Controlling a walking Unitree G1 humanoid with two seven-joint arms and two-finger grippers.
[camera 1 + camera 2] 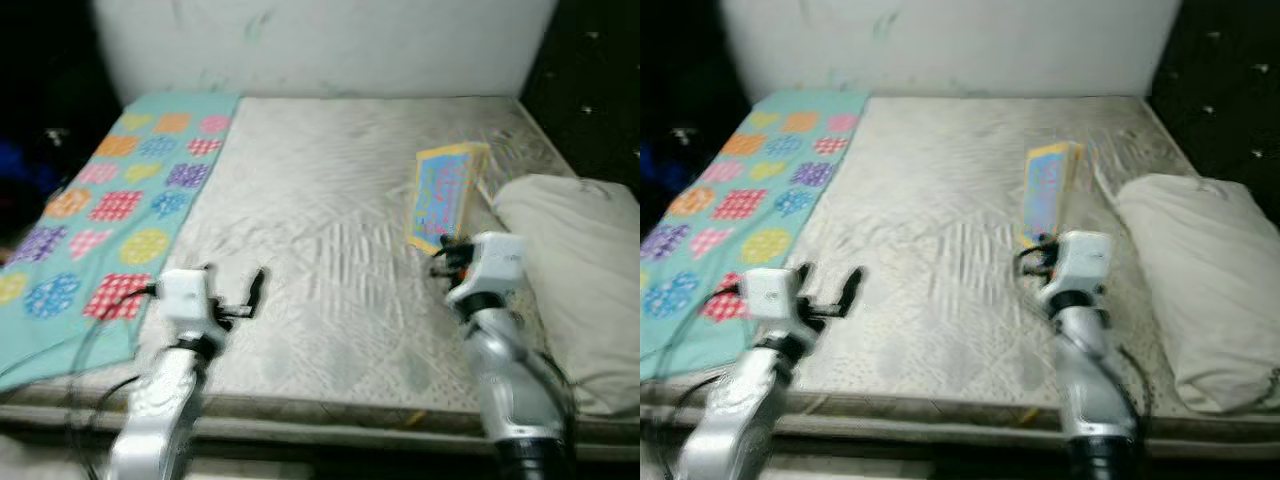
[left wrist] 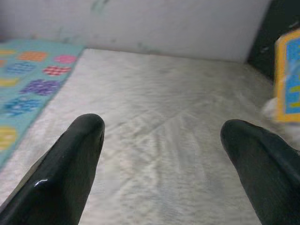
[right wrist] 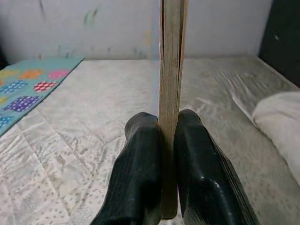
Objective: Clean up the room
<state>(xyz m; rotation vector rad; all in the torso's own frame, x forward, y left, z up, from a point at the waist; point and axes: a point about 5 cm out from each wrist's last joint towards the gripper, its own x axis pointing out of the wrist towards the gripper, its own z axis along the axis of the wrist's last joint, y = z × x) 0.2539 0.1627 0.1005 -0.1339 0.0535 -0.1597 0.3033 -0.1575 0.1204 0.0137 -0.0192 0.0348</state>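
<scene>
A thin book [image 1: 445, 195] with a blue and yellow cover stands lifted over the right side of the bare mattress [image 1: 330, 230]. My right gripper [image 1: 440, 252] is shut on its near edge; in the right wrist view both fingers [image 3: 140, 154] press the book's edge [image 3: 169, 84] between them. My left gripper [image 1: 235, 290] is open above the near left part of the mattress, holding nothing, its fingertips [image 2: 84, 136] spread wide apart.
A teal blanket [image 1: 110, 210] with coloured patches lies along the mattress's left side. A white pillow [image 1: 580, 270] rests at the right edge. A pale headboard wall [image 1: 320, 45] stands behind. The mattress's front edge [image 1: 300, 410] is near my arms.
</scene>
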